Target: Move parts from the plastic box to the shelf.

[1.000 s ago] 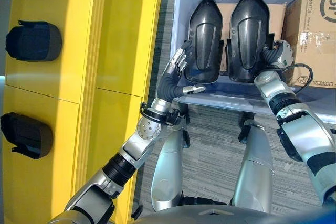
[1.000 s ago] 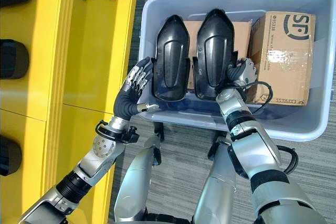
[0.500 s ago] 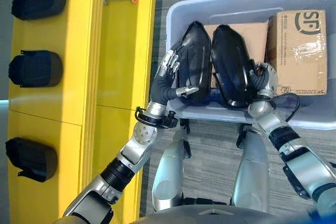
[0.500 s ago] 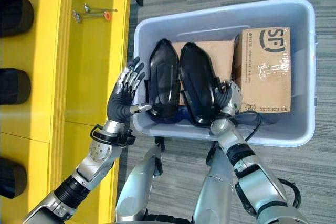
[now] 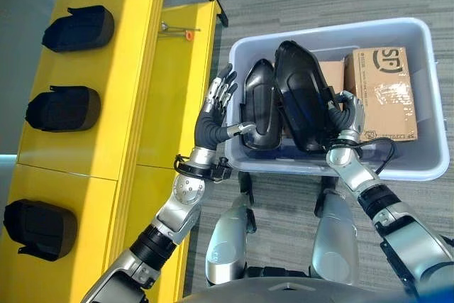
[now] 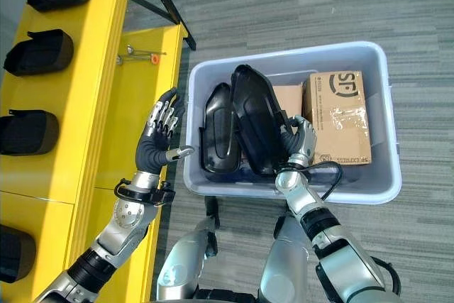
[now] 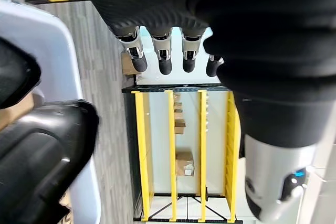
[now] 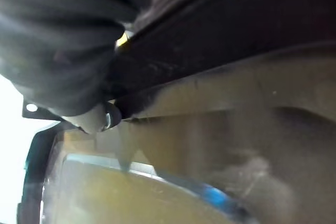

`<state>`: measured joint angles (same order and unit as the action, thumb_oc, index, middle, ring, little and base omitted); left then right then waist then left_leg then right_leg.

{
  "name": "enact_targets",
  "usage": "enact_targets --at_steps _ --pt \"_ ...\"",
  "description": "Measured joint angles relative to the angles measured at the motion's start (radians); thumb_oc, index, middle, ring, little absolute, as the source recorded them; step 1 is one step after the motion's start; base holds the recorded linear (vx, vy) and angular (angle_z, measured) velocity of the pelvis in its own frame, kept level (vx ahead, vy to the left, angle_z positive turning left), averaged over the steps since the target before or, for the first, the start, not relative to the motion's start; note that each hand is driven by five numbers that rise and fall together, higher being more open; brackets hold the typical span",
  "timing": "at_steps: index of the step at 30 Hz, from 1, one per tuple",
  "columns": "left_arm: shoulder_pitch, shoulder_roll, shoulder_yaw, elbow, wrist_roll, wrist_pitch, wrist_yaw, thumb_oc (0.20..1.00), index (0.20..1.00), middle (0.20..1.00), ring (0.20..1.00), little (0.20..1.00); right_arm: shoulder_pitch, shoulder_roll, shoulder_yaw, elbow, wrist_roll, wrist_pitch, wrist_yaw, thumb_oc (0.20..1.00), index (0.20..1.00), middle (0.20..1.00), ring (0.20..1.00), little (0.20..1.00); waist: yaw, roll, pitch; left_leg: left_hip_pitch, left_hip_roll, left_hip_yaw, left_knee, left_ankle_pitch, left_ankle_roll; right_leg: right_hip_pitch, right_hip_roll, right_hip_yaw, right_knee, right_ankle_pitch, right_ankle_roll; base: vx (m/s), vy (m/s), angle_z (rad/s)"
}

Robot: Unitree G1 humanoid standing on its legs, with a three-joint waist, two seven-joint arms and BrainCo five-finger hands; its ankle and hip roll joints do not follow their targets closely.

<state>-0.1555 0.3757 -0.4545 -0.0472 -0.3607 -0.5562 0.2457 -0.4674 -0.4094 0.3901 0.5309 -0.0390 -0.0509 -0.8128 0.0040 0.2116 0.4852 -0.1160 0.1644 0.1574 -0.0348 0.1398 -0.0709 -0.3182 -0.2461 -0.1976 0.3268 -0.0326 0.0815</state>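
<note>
Two black moulded parts stand in the pale blue plastic box [image 5: 433, 122]. The right part [image 5: 298, 97] is raised and tilted above the other, with my right hand [image 5: 345, 113] shut on its right edge. The left part [image 5: 259, 108] still leans inside the box. My left hand [image 5: 215, 110] is up beside the box's left wall, open, fingers [image 7: 164, 62] straight, thumb pointing toward the left part, holding nothing. The yellow shelf [image 5: 142, 104] runs along the left and carries several similar black parts [image 5: 64, 108].
A taped cardboard box [image 5: 381, 94] fills the right end of the plastic box, with another carton [image 6: 287, 97] behind the parts. Small tools [image 5: 177, 31] lie on a lower yellow shelf board. Grey carpet surrounds the box.
The view has pulled back and shifted. My right hand has lifted the right part higher than its neighbour. My left hand has risen beside the left part.
</note>
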Motion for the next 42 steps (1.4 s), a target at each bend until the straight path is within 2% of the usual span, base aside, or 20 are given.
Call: enact_targets --at_steps 3,10,13,16,23,27,30,35,37,38,39,41,42 --pt "0.042 0.0 0.038 -0.002 0.0 0.002 -0.009 1.0 1.0 1.0 1.0 1.0 0.058 0.0 -0.037 -0.086 0.037 -0.019 0.006 0.2 0.2 0.2 0.2 0.2 -0.005 0.0 -0.005 0.056 0.003 0.0 -0.001 -0.017 -0.001 0.086 0.001 -0.011 -0.054 0.013 0.01 0.19 0.012 0.03" --pt "0.166 0.0 0.069 -0.007 0.0 0.005 -0.046 1.0 1.0 1.0 1.0 1.0 0.22 0.017 -0.068 -0.163 0.133 -0.021 0.067 0.2 0.2 0.2 0.2 0.2 -0.006 -0.036 -0.146 0.174 0.001 0.001 -0.019 -0.063 0.002 0.251 0.011 -0.034 -0.161 0.027 0.03 0.19 0.006 0.03" --pt "0.221 -0.003 0.088 -0.007 0.001 0.007 -0.054 1.0 1.0 1.0 1.0 1.0 0.283 0.048 -0.078 -0.174 0.206 -0.022 0.147 0.2 0.2 0.2 0.2 0.2 0.0 -0.069 -0.213 0.226 0.004 0.0 -0.03 -0.073 0.002 0.336 0.028 -0.05 -0.231 0.041 0.04 0.09 0.017 0.02" --pt "0.241 -0.003 0.111 -0.007 0.0 0.013 -0.063 1.0 1.0 1.0 1.0 1.0 0.329 0.077 -0.076 -0.237 0.265 -0.023 0.231 0.2 0.2 0.2 0.2 0.2 0.01 -0.097 -0.242 0.243 0.008 -0.003 -0.036 -0.076 0.008 0.374 0.037 -0.062 -0.275 0.053 0.04 0.02 0.063 0.04" --pt "0.283 -0.006 0.134 -0.007 0.013 0.047 -0.118 1.0 1.0 1.0 1.0 1.0 0.357 0.085 -0.045 -0.362 0.373 -0.013 0.444 0.2 0.2 0.2 0.2 0.2 0.029 -0.131 -0.281 0.251 -0.006 -0.004 -0.053 -0.075 0.006 0.406 0.036 -0.072 -0.339 0.094 0.045 -0.05 0.118 0.03" --pt "0.301 -0.003 0.154 -0.007 0.037 0.056 -0.142 1.0 1.0 1.0 1.0 1.0 0.412 0.092 -0.022 -0.39 0.5 0.04 0.568 0.2 0.2 0.2 0.2 0.2 0.045 -0.172 -0.331 0.24 -0.017 -0.006 -0.059 -0.073 0.002 0.418 0.03 -0.09 -0.376 0.113 0.045 -0.12 0.241 0.06" --pt "0.301 -0.001 0.169 -0.007 0.027 0.073 -0.167 1.0 1.0 1.0 1.0 1.0 0.45 0.118 -0.004 -0.395 0.566 0.057 0.617 0.2 0.2 0.2 0.2 0.2 0.053 -0.192 -0.345 0.237 -0.03 -0.013 -0.063 -0.071 0.001 0.429 0.017 -0.108 -0.387 0.121 0.049 -0.1 0.184 0.11" --pt "0.303 0.006 0.178 -0.007 0.019 0.096 -0.218 1.0 1.0 1.0 1.0 1.0 0.486 0.162 0.001 -0.398 0.587 0.062 0.665 0.2 0.2 0.2 0.2 0.2 0.065 -0.229 -0.384 0.206 -0.065 -0.012 -0.059 -0.071 0.002 0.394 -0.024 -0.12 -0.375 0.126 0.057 -0.16 0.164 0.06" --pt "0.306 0.033 0.178 -0.007 0.019 0.113 -0.225 1.0 1.0 1.0 1.0 1.0 0.482 0.17 0.004 -0.398 0.588 0.062 0.703 0.2 0.2 0.2 0.2 0.2 0.073 -0.248 -0.386 0.199 -0.081 0.005 -0.061 -0.069 0.016 0.362 -0.044 -0.129 -0.336 0.144 0.067 -0.19 0.053 -0.11" --pt "0.306 0.038 0.178 -0.006 0.019 0.114 -0.226 1.0 1.0 1.0 1.0 1.0 0.482 0.169 0.005 -0.399 0.588 0.062 0.71 0.2 0.2 0.2 0.2 0.2 0.067 -0.249 -0.385 0.191 -0.083 -0.004 -0.064 -0.07 0.024 0.357 -0.041 -0.128 -0.32 0.139 0.068 -0.15 0.016 0.2" --pt "0.303 0.047 0.178 -0.006 0.019 0.115 -0.227 1.0 1.0 1.0 1.0 1.0 0.489 0.166 0.01 -0.399 0.608 0.062 0.716 0.2 0.2 0.2 0.2 0.2 0.046 -0.248 -0.384 0.176 -0.083 -0.033 -0.064 -0.067 0.028 0.355 -0.03 -0.12 -0.294 0.095 0.081 -0.11 -0.003 0.44" --pt "0.3 0.046 0.177 -0.006 0.019 0.116 -0.232 1.0 1.0 1.0 1.0 1.0 0.49 0.163 0.011 -0.399 0.617 0.062 0.716 0.2 0.2 0.2 0.2 0.2 0.042 -0.268 -0.396 0.166 -0.083 -0.043 -0.063 -0.061 0.032 0.346 -0.028 -0.114 -0.292 0.079 0.086 -0.1 -0.019 0.29" --pt "0.297 0.041 0.176 -0.003 0.016 0.118 -0.238 1.0 1.0 1.0 1.0 1.0 0.487 0.161 0.009 -0.398 0.618 0.061 0.714 0.2 0.2 0.2 0.2 0.2 0.044 -0.259 -0.392 0.159 -0.079 -0.066 -0.06 -0.054 0.034 0.343 -0.01 -0.096 -0.277 0.06 0.085 -0.03 -0.061 1.02"
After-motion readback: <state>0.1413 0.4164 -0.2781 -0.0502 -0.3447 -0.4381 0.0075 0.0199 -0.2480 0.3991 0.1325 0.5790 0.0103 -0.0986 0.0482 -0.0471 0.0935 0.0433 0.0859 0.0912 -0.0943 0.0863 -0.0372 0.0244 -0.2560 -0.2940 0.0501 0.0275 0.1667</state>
